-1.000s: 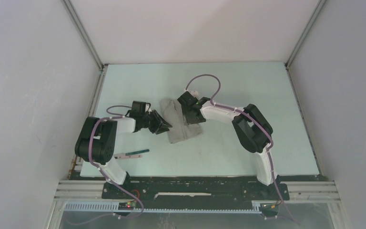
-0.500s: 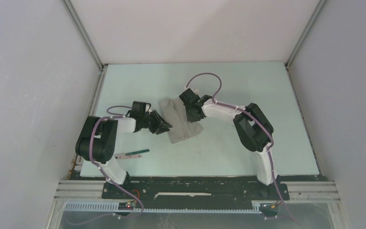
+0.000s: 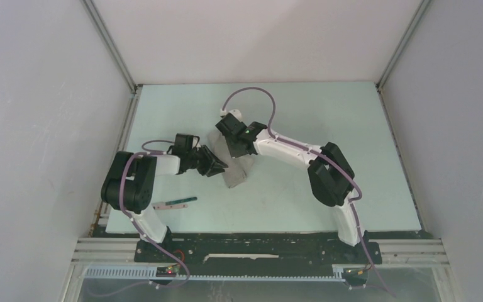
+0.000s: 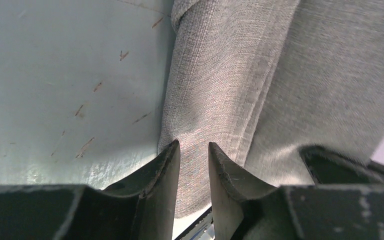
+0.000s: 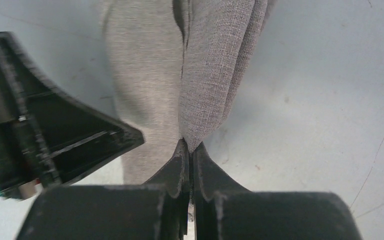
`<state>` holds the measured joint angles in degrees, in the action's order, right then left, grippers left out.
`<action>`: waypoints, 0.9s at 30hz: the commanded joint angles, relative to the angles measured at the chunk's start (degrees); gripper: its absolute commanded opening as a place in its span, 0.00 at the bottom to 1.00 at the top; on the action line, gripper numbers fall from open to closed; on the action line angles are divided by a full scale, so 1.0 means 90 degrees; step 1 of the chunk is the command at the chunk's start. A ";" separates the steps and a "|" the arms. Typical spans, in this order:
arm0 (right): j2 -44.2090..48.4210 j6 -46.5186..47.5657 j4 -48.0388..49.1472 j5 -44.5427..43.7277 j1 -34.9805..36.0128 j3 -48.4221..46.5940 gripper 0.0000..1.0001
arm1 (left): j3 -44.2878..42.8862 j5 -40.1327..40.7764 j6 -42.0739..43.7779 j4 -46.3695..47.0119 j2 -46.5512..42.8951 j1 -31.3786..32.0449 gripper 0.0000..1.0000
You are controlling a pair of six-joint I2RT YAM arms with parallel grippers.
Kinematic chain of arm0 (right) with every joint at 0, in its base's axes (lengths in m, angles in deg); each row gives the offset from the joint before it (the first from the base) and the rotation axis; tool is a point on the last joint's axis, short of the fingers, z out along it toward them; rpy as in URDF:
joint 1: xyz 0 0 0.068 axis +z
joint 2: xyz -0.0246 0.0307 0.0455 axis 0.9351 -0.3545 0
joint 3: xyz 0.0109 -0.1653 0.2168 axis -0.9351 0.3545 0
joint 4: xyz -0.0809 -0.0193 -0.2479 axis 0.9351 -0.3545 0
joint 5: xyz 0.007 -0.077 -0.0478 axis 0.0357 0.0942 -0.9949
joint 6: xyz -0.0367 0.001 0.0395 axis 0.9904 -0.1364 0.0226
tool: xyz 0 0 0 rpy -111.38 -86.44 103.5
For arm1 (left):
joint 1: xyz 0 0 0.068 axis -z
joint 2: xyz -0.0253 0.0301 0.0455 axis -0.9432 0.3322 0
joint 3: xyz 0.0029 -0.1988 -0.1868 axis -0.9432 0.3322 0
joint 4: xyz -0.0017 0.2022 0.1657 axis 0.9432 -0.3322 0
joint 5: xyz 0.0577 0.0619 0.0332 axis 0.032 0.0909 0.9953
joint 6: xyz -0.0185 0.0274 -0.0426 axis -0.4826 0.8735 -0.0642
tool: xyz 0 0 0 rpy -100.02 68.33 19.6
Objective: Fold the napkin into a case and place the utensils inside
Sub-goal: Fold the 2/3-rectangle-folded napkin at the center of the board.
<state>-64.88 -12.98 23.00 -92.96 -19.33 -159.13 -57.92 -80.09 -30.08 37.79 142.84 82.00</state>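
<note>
On the pale green table [image 3: 327, 119], walled in by grey panels [image 3: 38, 94], the napkin [image 3: 236, 173] lay folded at frame centre. The right gripper [image 5: 190, 148] was clamped on its fold; the left gripper [image 4: 194, 150] sat narrowly parted at its edge.

a lab cell: blank white walls [image 3: 50, 94], aluminium framing [image 3: 110, 44], pale green table [image 3: 327, 113].

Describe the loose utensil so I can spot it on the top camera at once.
On the pale table, look beside the left arm's base near the front edge. The utensil lies flat there, apart from the grey napkin: a thin stick, dark green one end, pale the other.
</note>
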 commanded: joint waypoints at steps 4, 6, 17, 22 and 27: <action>-0.0540 0.0053 -0.0500 -0.0331 0.0456 -0.0895 0.00 | -0.0096 0.0100 -0.0055 0.0113 0.0105 0.0063 0.36; -0.0676 0.0008 -0.0543 -0.0255 0.0471 -0.0980 0.00 | -0.0098 0.0092 -0.0065 0.0114 0.0096 0.0062 0.36; -0.0608 0.0038 -0.0036 0.0773 0.0297 -0.0544 0.00 | -0.0069 0.0034 -0.0095 0.0065 -0.0175 0.0101 0.36; -0.0262 -0.0619 0.1257 0.2633 -0.0105 0.0507 0.00 | -0.0015 0.0097 -0.0057 0.0074 -0.0069 0.0101 0.35; -0.0040 -0.1209 0.2381 0.3599 -0.0512 0.1385 0.02 | 0.0060 0.0216 -0.0037 0.0094 -0.0085 0.0104 0.33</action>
<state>-68.20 -18.23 35.39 -72.59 -22.10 -150.76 -57.92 -79.87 -30.62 37.98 142.86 82.37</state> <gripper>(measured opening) 0.017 0.334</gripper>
